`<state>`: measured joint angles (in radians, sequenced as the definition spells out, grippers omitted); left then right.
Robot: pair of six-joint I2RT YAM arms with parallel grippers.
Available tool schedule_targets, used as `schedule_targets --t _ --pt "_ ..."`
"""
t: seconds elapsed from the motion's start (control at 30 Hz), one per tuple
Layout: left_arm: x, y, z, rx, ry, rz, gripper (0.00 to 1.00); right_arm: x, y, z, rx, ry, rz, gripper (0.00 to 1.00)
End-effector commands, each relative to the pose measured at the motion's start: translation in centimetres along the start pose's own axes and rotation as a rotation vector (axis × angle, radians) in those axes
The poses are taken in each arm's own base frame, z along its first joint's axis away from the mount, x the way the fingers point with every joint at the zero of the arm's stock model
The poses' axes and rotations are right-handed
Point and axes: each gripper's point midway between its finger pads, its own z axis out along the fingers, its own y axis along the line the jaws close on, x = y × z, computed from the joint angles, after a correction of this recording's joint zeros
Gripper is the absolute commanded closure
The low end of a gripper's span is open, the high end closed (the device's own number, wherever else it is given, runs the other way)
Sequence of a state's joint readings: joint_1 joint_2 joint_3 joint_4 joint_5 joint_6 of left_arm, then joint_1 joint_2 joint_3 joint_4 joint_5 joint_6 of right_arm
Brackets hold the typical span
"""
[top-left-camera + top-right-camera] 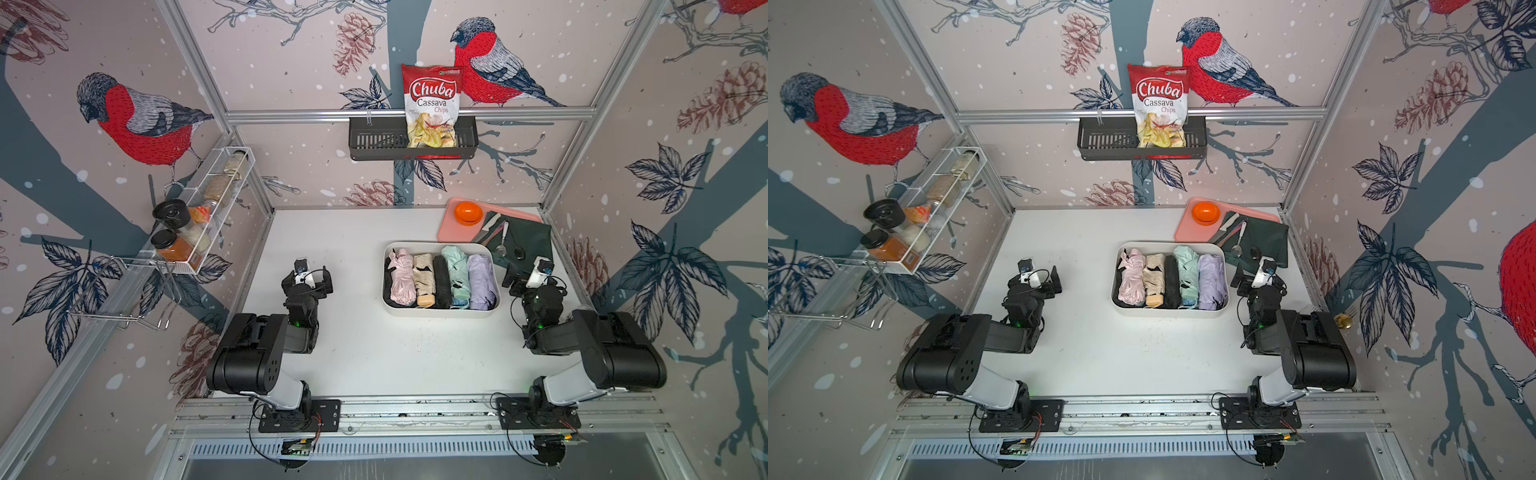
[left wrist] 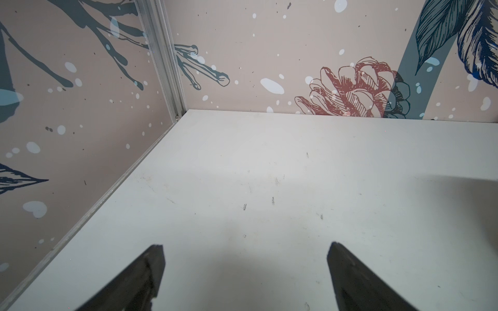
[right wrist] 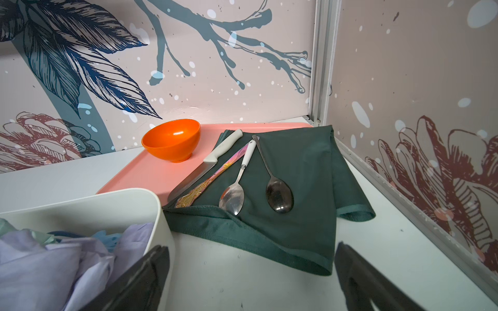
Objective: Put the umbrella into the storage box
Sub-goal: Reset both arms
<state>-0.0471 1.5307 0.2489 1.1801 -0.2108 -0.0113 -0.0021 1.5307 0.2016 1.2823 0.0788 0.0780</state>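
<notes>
The cream-white storage box (image 1: 440, 312) sits right of the table's middle in both top views. Several folded umbrellas lie side by side in it: pink (image 1: 401, 276), beige (image 1: 424, 274), black (image 1: 441, 282), mint (image 1: 456, 270) and lilac (image 1: 481, 282). Every umbrella I see is inside the box. My left gripper (image 1: 309, 277) hovers open over bare table well left of the box, holding nothing (image 2: 245, 245). My right gripper (image 1: 524, 272) stands open and empty (image 3: 251, 245) just off the box's right side, beside the box corner (image 3: 151, 204) and the lilac umbrella (image 3: 40, 264).
A pink tray (image 1: 451, 228) with an orange bowl (image 1: 468, 212) lies at the back right. A green cloth (image 3: 301, 167) carrying a knife and spoons hangs over its edge. A black basket (image 1: 374, 141) with a chips bag (image 1: 432, 104) is on the back wall, and a wire spice rack (image 1: 199, 216) on the left wall.
</notes>
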Motion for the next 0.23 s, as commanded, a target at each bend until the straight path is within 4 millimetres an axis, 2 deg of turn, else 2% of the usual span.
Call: schedule_targets --t 0.0,0.2 --pt "-1.10 0.06 0.05 0.001 -0.040 -0.010 0.03 -0.79 0.20 -0.02 -0.010 -0.033 -0.002 0.00" --pt "-1.12 0.05 0.04 0.002 -0.040 -0.011 0.03 -0.78 0.16 -0.02 -0.009 -0.033 -0.002 0.00"
